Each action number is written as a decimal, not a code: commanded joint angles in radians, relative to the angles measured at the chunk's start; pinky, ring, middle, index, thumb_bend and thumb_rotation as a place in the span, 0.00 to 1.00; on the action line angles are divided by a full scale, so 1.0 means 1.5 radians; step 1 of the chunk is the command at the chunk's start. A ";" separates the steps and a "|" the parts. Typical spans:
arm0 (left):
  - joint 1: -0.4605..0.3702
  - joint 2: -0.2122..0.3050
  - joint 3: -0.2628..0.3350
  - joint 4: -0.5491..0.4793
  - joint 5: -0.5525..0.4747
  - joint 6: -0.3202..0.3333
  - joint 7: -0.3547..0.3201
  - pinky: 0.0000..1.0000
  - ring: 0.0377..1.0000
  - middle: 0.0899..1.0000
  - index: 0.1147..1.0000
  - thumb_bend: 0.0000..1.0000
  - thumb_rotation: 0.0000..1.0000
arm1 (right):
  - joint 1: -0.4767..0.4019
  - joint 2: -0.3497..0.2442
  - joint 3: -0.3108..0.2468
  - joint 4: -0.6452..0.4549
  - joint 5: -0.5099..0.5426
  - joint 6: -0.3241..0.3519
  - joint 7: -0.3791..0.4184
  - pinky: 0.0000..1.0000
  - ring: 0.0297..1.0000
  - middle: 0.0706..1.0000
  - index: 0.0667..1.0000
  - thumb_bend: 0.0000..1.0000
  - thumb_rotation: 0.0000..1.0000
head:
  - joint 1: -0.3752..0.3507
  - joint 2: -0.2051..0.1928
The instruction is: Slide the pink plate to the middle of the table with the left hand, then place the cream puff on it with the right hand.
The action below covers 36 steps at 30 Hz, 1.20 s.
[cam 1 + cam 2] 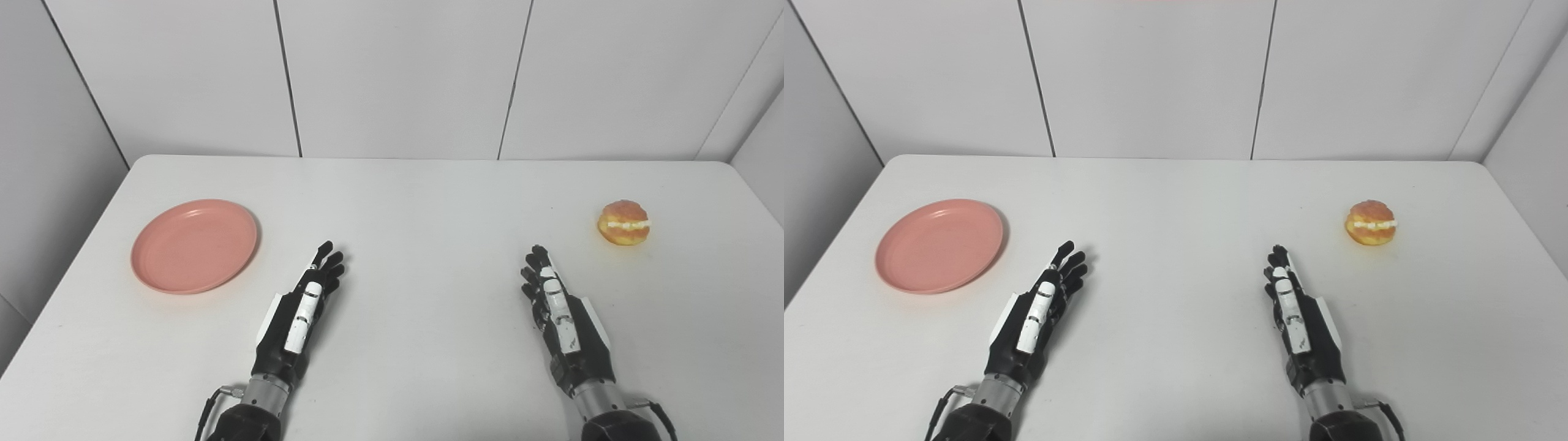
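Over the table (416, 196), both hands empty, outstretched.

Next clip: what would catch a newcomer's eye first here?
Two spots of colour on a white table: the pink plate, empty, at the left, and the cream puff far off at the right. Between them, nearer the camera, the left hand and right hand are stretched forward, open, touching neither.
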<state>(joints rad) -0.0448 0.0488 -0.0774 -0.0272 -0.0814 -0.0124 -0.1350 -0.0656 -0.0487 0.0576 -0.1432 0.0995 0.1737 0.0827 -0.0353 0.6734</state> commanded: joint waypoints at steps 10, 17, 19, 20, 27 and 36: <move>0.016 0.003 -0.003 0.002 0.008 0.006 -0.002 1.00 1.00 1.00 1.00 0.43 1.00 | -0.007 -0.008 0.017 -0.001 -0.020 -0.017 0.015 1.00 1.00 1.00 1.00 0.26 1.00 | 0.003 0.000; 0.015 0.003 -0.002 0.009 0.010 -0.001 0.000 1.00 1.00 1.00 1.00 0.43 1.00 | -0.008 -0.011 0.019 0.006 -0.029 -0.029 0.016 1.00 1.00 1.00 1.00 0.26 1.00 | 0.003 0.000; 0.015 0.004 -0.002 0.009 0.008 0.000 -0.002 1.00 1.00 1.00 1.00 0.44 1.00 | -0.008 -0.011 0.019 0.006 -0.032 -0.031 0.015 1.00 1.00 1.00 1.00 0.26 1.00 | 0.002 0.000; 0.014 0.005 -0.002 0.009 0.007 0.002 -0.003 1.00 1.00 1.00 1.00 0.44 1.00 | -0.007 -0.010 0.019 0.004 -0.032 -0.029 0.015 1.00 1.00 1.00 1.00 0.26 1.00 | 0.002 0.000; 0.017 0.003 -0.004 0.006 0.011 0.002 0.000 1.00 1.00 1.00 1.00 0.43 1.00 | -0.007 -0.009 0.016 0.008 -0.024 -0.033 0.019 1.00 1.00 1.00 1.00 0.26 1.00 | 0.006 -0.009; 0.018 -0.016 -0.008 0.030 0.024 -0.016 0.010 1.00 1.00 1.00 1.00 0.46 1.00 | -0.001 -0.012 -0.002 0.022 0.000 -0.057 0.026 1.00 1.00 1.00 1.00 0.25 1.00 | 0.078 -0.047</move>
<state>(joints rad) -0.0449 0.0391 -0.0818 -0.0164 -0.0556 -0.0340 -0.1299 -0.0657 -0.0672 0.0575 -0.1187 0.0807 0.1322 0.1041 0.0810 0.6045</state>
